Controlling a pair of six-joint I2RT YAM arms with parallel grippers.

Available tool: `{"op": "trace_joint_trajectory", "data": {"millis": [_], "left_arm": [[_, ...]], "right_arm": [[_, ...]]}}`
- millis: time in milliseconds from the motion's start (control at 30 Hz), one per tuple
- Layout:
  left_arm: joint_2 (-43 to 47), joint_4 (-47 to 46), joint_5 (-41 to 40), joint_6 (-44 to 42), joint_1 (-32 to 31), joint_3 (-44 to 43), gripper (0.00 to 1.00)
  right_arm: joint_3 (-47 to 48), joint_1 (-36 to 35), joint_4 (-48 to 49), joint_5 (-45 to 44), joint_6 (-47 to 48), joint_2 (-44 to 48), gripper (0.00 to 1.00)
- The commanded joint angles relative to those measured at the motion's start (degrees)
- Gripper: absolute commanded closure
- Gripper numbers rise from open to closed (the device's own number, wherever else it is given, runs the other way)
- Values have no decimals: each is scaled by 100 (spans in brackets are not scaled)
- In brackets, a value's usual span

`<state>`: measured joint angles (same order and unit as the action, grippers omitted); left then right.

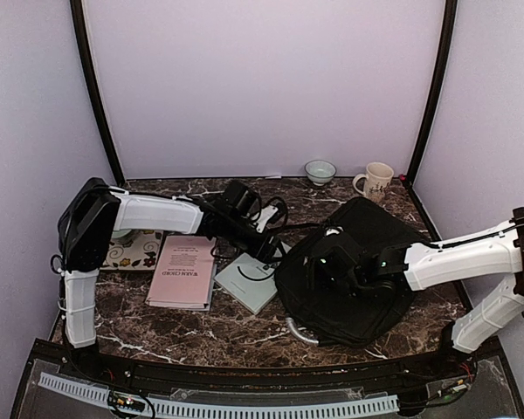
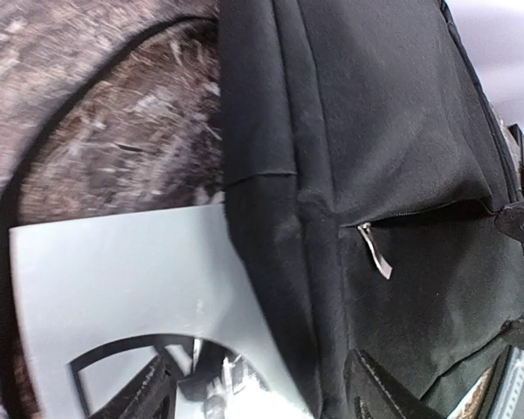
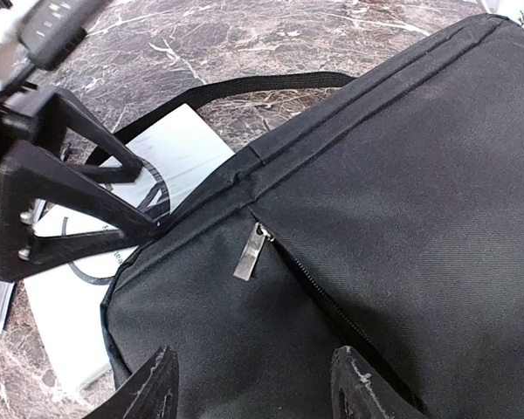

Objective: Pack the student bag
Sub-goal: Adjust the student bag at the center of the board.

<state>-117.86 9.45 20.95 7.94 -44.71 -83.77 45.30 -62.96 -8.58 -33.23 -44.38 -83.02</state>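
Black student bag [image 3: 402, 175] lies under right end effector [image 3: 253, 362] and left end effector [image 2: 262, 371], both wide, empty.

The top view looks down from high above and behind the robot, far enough back to take in the whole marble table [image 1: 244, 336]. The left wrist view sits very close to the student bag [image 2: 402, 175], turned sideways. The right wrist view looks down on the bag from close above. Both wrist views share its zipper pull [image 2: 375, 251] and the grey booklet [image 2: 113, 279] beside it.
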Motion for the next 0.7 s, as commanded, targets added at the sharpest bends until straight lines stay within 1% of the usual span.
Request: {"op": "trace_joint_trajectory", "data": {"millis": [0, 67, 167, 200, 267, 300, 367, 433, 533, 667], "left_arm": [[-166, -210, 398, 88, 23, -191, 35], [-192, -355, 418, 103, 23, -76, 40], [-193, -676, 545, 146, 24, 211, 52], [-196, -805, 630, 192, 24, 303, 56], [-209, -1016, 849, 257, 24, 409, 72], [-232, -1031, 984, 256, 24, 418, 78], [-218, -1090, 1176, 299, 24, 458, 86], [-166, -1226, 1390, 392, 17, 577, 91], [15, -1665, 1627, 635, -46, 920, 94], [266, -1934, 1544, 851, -210, 1308, 97]], "right_arm": [[109, -15, 10, 31, 60, 25, 39], [126, -15, -108, 30, 9, 82, 39], [110, -12, -254, 30, -107, 235, 40], [94, -14, -306, 35, -136, 280, 39], [72, -21, -412, 34, -206, 356, 39], [69, -18, -454, 21, -255, 379, 39], [58, -21, -475, 6, -337, 380, 39], [71, -22, -402, 19, -404, 328, 39], [133, -18, -243, 77, -473, 135, 38], [374, -12, -274, 32, -606, -262, 38]]}}
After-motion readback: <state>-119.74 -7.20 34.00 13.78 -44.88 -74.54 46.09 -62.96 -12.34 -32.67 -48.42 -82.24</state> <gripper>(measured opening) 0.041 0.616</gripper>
